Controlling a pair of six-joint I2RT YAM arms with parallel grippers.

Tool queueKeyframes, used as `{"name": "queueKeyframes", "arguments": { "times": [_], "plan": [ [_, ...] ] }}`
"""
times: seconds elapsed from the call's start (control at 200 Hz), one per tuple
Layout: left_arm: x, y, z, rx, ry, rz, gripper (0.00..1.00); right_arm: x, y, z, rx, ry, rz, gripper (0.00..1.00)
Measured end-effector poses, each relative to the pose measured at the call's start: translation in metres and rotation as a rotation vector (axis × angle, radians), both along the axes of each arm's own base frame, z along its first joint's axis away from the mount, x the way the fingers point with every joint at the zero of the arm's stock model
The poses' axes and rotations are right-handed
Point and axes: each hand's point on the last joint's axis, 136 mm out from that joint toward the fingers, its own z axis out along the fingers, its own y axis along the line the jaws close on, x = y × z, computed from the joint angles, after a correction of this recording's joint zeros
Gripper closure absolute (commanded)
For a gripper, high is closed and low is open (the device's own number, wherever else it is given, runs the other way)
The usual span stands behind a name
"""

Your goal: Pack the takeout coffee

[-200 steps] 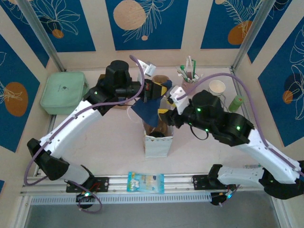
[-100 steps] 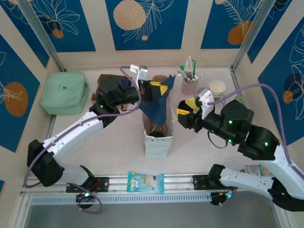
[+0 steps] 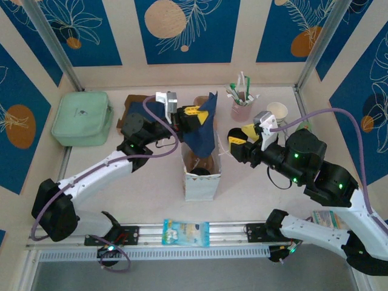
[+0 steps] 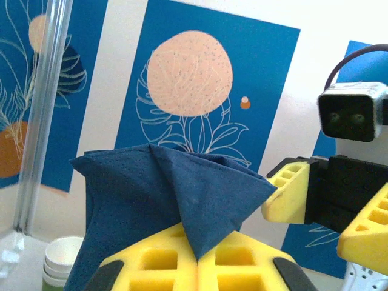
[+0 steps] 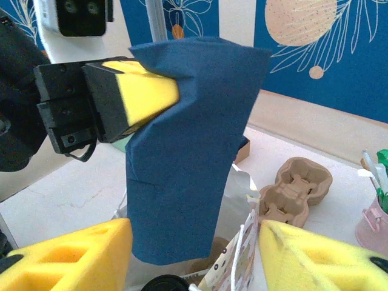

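**Item: takeout coffee** (image 3: 200,172), small paper cup with a round black plastic lid.
- Location: inside the white paper bag (image 3: 199,189). The lid shows in the bag's mouth and the cup body is hidden.
- Handling, as I judge it: light, with thin walls that crush easily. The lid could pop off and the liquid would slosh. I'd grip the wall just under the lid, gently, keeping it upright.

**My left gripper** (image 3: 195,114): clamped on a dark blue paper napkin (image 3: 200,130), above the bag.

**My right gripper** (image 3: 240,135): jaws apart and holding nothing, right of the bag.

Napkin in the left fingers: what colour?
Plain dark blue napkin; shows best in the right wrist view.
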Motion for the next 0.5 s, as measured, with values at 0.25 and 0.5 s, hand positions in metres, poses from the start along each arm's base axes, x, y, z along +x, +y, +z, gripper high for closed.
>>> {"name": "queueKeyframes", "arguments": {
  "times": [0.25,0.5],
  "plan": [
    [0.006,-0.002,-0.014,-0.070,-0.065,0.010,1.00,0.002,-0.002,0.000,0.018,0.015,-0.009,0.42],
    [0.017,-0.010,-0.030,-0.124,-0.038,-0.018,1.00,0.002,-0.006,0.000,0.038,0.021,-0.014,0.42]
  ]
}}
